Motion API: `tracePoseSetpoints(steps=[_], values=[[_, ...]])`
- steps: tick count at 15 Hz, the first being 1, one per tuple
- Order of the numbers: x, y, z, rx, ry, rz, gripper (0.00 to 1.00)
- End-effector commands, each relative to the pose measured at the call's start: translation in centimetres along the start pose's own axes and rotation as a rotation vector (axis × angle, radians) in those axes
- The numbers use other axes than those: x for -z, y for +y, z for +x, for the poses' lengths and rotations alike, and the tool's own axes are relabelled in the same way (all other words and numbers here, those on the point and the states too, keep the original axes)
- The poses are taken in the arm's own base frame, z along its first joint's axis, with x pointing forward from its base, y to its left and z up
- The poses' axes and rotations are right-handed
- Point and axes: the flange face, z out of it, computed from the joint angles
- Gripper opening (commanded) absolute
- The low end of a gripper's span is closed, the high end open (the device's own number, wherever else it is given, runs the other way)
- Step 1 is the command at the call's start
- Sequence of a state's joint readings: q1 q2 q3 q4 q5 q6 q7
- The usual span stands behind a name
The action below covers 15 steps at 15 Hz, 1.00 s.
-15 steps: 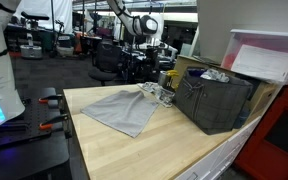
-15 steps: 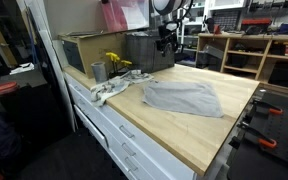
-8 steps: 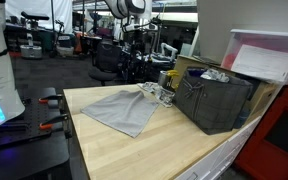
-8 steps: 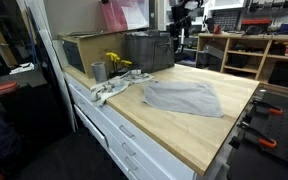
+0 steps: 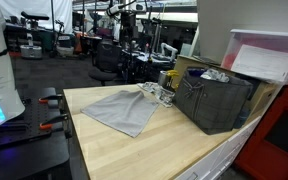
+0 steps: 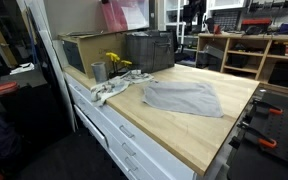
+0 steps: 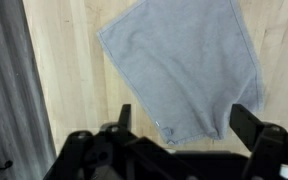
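While the hand point(image 7: 184, 118) hangs released and empty high above the grey cloth point(image 7: 179, 60), that cloth lies flat on the table point(image 7: 69, 70), a dark crate point(image 5: 216, 100) near it.

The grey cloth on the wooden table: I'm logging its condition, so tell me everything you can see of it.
The grey cloth looks like soft terry fabric and is roughly rectangular. It lies spread flat, slightly rumpled, askew on the light wooden tabletop, its only support. The wrist view shows what may be a small tag at one edge. The open black two-finger gripper hangs above, apart from it.
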<state>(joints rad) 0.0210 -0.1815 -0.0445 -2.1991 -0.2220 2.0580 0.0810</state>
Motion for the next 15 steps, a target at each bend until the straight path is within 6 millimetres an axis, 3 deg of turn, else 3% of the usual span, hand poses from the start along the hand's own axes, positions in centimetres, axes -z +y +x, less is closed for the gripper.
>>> tracePoseSetpoints(steps=[1, 8, 11, 15], values=[[1.5, -0.3, -2.1, -0.004, 0.013, -0.020, 1.00], [2.8, -1.5, -2.2, -0.023, 0.075, -0.013, 1.00], [2.4, -1.9, -1.4, -0.116, -0.025, 0.060, 1.00], [2.0, -2.0, -1.7, -0.092, -0.006, 0.051, 1.00]])
